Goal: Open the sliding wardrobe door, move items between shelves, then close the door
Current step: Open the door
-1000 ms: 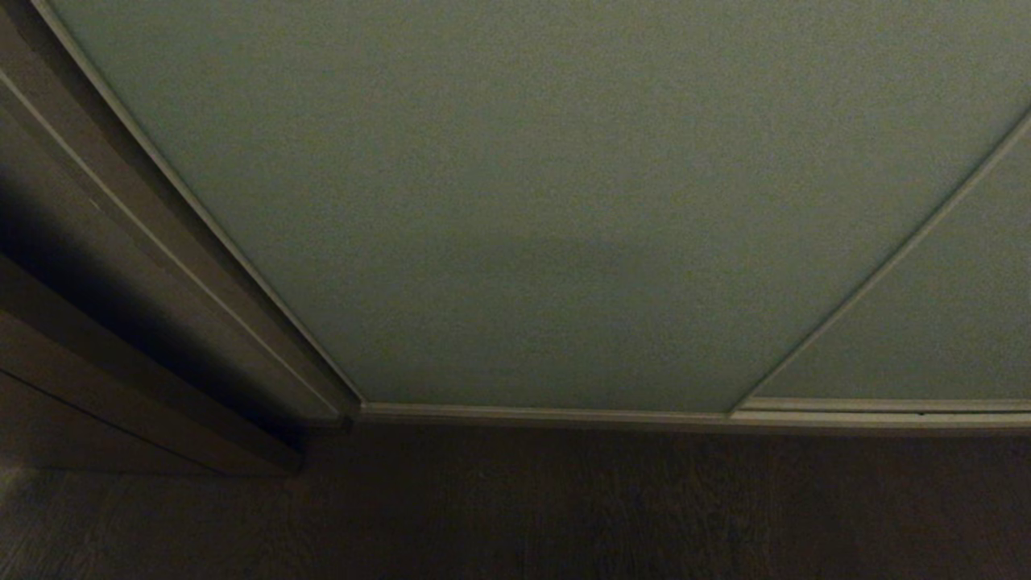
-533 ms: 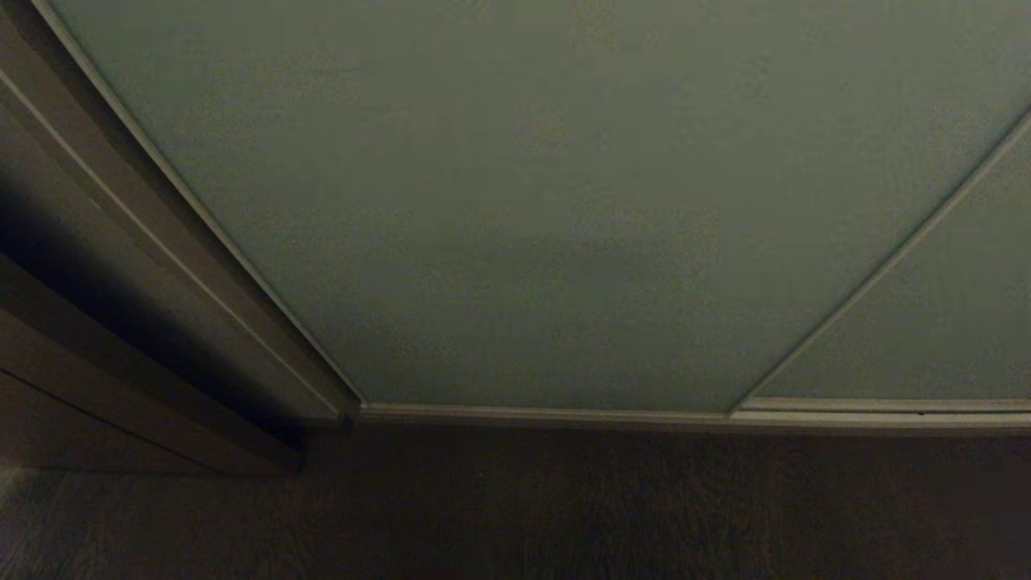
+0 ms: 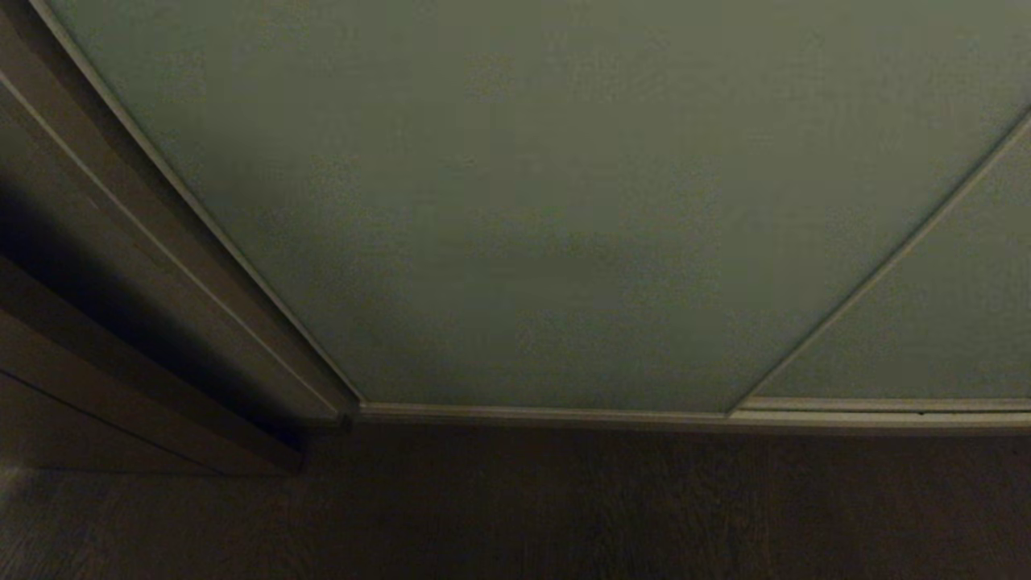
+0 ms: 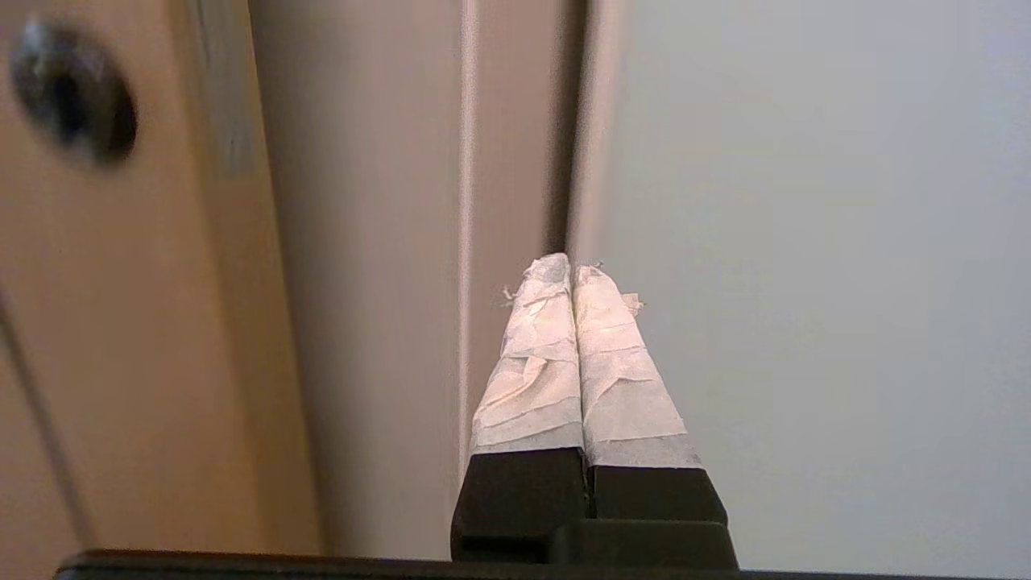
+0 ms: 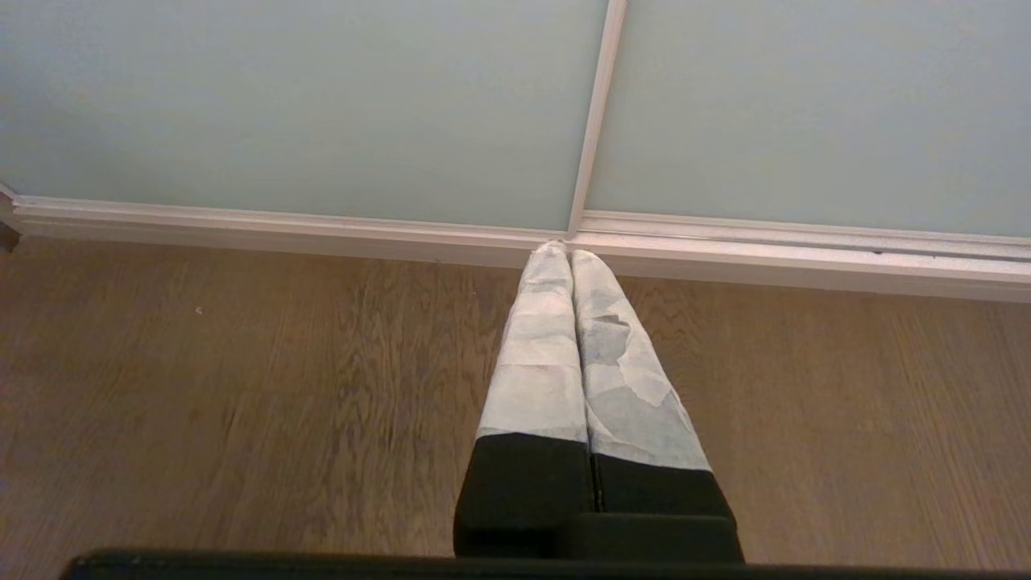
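Here left gripper (image 4: 571, 270) raised, pinched — at sliding wardrobe door (image 4: 805, 242) edge.

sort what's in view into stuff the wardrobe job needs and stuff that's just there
Part of the job:
- sliding wardrobe door, shut
- left gripper, shut, pointing at the door's left edge
- right gripper, shut, pointing at the seam between the door panels

Just there:
- second door panel
- dark wooden frame
- wood floor
- bottom track
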Controlling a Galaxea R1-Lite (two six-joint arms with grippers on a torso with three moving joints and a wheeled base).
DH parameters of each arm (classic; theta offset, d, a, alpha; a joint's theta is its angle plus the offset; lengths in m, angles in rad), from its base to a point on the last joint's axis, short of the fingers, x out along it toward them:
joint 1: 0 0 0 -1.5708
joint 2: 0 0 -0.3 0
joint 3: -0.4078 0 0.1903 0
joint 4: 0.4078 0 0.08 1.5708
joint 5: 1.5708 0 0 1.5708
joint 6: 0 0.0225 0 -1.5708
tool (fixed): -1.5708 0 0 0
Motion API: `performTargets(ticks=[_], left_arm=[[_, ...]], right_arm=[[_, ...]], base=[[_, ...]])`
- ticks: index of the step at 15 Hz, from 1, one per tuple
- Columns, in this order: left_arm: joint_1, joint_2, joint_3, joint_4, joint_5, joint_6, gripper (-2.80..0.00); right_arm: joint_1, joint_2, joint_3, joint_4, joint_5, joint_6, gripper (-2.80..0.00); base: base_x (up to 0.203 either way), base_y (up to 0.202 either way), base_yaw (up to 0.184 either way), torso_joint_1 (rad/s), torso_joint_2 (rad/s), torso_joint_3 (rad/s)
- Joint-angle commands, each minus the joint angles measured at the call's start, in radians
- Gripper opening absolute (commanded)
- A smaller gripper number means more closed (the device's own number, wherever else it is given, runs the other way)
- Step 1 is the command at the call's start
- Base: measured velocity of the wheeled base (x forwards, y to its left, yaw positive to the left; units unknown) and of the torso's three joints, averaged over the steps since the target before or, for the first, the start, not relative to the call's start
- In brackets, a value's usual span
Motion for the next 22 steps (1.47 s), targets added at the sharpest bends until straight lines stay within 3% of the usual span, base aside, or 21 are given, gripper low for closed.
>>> performTargets(ticks=[1,4,10,13,22], left_arm=[[0.020,0.200,-0.082,-0.053,0.028,-0.004,-2.80],[0.044,0.324,-0.208,-0.070,0.059,-0.016,-2.80],[0.047,0.427,-0.373,0.125,0.017,-0.066,-2.80],[0.049,0.470,-0.460,0.166,0.004,-0.084,-2.80],[0.055,0.541,-0.565,0.175,0.002,-0.074,-2.80]], right_arm=[[0.000,0.000,0.000,-0.001,0.000,0.000,-2.80],[0.000,0.001,0.000,-0.001,-0.001,0.000,-2.80],[0.000,0.000,0.000,-0.001,0.000,0.000,-2.80],[0.000,0.000,-0.001,-0.001,-0.001,0.000,-2.80],[0.000,0.000,0.000,-0.001,-0.001,0.000,-2.80]], base=[[0.000,0.000,0.000,0.000,0.00,0.000],[0.000,0.000,0.000,0.000,0.00,0.000],[0.000,0.000,0.000,0.000,0.00,0.000],[0.000,0.000,0.000,0.000,0.00,0.000],[0.000,0.000,0.000,0.000,0.00,0.000]])
